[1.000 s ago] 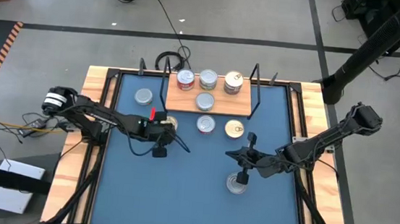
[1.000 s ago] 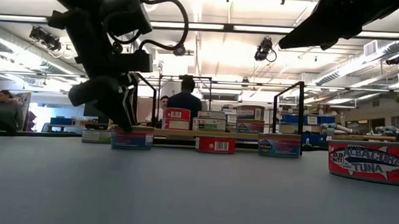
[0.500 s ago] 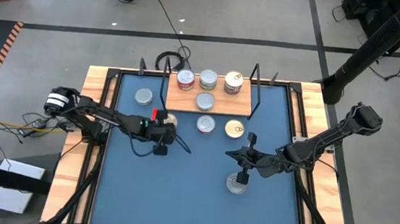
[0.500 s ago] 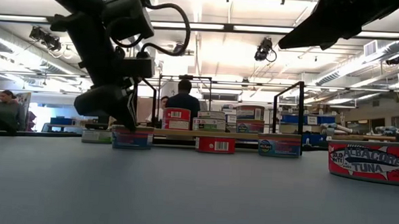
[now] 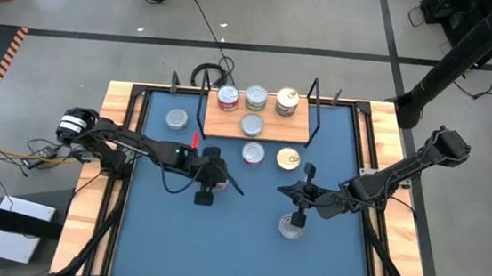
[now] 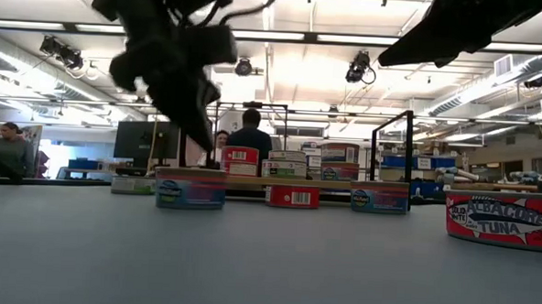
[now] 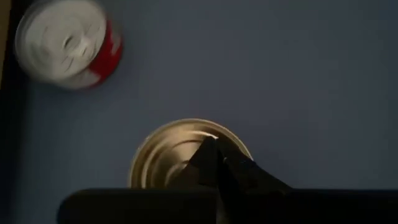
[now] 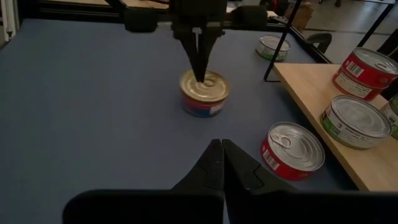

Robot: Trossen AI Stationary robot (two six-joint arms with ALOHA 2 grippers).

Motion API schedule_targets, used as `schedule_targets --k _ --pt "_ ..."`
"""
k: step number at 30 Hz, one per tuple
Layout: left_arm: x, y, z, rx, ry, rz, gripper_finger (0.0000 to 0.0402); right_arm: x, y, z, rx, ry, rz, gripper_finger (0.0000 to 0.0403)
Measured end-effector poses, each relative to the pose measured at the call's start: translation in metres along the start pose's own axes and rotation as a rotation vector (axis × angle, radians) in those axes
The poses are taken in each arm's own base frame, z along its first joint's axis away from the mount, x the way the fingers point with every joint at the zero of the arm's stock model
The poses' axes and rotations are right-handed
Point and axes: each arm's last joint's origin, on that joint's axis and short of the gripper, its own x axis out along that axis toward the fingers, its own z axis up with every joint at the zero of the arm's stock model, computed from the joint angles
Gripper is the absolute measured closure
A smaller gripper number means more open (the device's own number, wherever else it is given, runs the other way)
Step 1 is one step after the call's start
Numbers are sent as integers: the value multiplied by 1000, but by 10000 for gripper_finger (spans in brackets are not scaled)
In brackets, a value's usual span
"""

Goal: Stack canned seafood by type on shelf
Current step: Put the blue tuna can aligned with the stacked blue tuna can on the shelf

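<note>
Gold tin (image 5: 213, 172): high view, on mat below shelf (image 5: 298, 130), under left gripper (image 5: 209, 178).
Low view: fingers pinched together above tin (image 6: 191, 189).
Left wrist: tips over lid (image 7: 186, 152), holding nothing.
Right wrist: right gripper (image 8: 222, 149) closed, empty, farther off.

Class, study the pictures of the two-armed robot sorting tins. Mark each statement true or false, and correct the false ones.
1. The shelf holds four tins. True.
2. The left gripper is spread wide around a gold-topped tin. False: its fingers are shut together, tips at the tin's lid.
3. The right gripper grips a red-sided tin. False: it is shut on nothing.
4. A silver-topped tin lies on the table beside the shelf's left end. True.
</note>
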Motion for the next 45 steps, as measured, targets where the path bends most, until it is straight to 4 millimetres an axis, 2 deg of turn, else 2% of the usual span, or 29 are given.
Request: schedule_targets --k 7,12,16,21,28,32,36,45 --pt "-11 -1 19 -37 -66 -93 401 0 1 0 1 9 34 397" --pt "-24 0 20 -60 -111 -115 401 0 2 -1 8 18 63 397" --pt "-32 4 4 -111 -108 -76 401 0 2 -1 24 25 83 395" --pt "-27 8 -28 -194 -104 -49 401 4 5 -3 30 37 102 395" --pt "-19 12 -75 -299 -95 83 401 32 13 -9 28 13 83 395" --pt "-10 10 -94 -344 -87 95 401 51 13 -11 34 -1 100 395" --pt "4 6 -103 -382 -149 19 401 70 14 -6 27 14 115 394" --pt "20 -7 -93 -377 -259 -73 401 103 13 11 57 46 87 374"
